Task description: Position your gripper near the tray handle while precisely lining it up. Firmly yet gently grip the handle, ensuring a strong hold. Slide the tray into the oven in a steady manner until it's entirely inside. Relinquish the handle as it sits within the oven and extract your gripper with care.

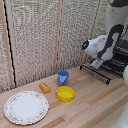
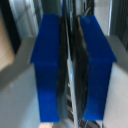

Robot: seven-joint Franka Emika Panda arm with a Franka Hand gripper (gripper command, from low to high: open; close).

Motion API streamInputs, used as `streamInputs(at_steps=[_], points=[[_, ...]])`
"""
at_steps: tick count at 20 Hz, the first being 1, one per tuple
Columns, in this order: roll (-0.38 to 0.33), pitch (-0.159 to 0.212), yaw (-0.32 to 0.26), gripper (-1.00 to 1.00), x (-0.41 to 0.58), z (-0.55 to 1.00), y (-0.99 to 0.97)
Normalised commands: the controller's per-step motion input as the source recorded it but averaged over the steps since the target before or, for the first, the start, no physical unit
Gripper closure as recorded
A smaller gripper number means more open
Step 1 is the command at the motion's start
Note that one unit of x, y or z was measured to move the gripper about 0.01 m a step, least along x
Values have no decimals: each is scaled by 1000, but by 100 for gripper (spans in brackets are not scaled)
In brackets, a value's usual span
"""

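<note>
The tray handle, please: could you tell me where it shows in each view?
Exterior view: the tray handle is at the exterior view's right, at the gripper's fingertips, mostly hidden.
Wrist view: a thin dark edge between the blue fingers, probably the handle.
Shared landmark: the gripper.

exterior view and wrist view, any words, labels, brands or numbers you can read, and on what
None can be read in either view.
Plate: a rim pattern only, no lettering.
Blue cup, yellow bowl, orange piece: plain.
Robot arm and oven: no mark that can be made out; too small and blurred.
Wrist view: blue fingers, blurred, no text.
</note>
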Motion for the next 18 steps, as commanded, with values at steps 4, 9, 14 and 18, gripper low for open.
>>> streamInputs(at_steps=[4, 9, 14, 18], points=[[-13, 0, 36, 100, -244, 58, -831], [-25, -35, 1, -100, -91, 70, -404], [0, -22, -2, -100, 17, 202, -43], [1, -3, -28, -100, 164, 201, 159]])
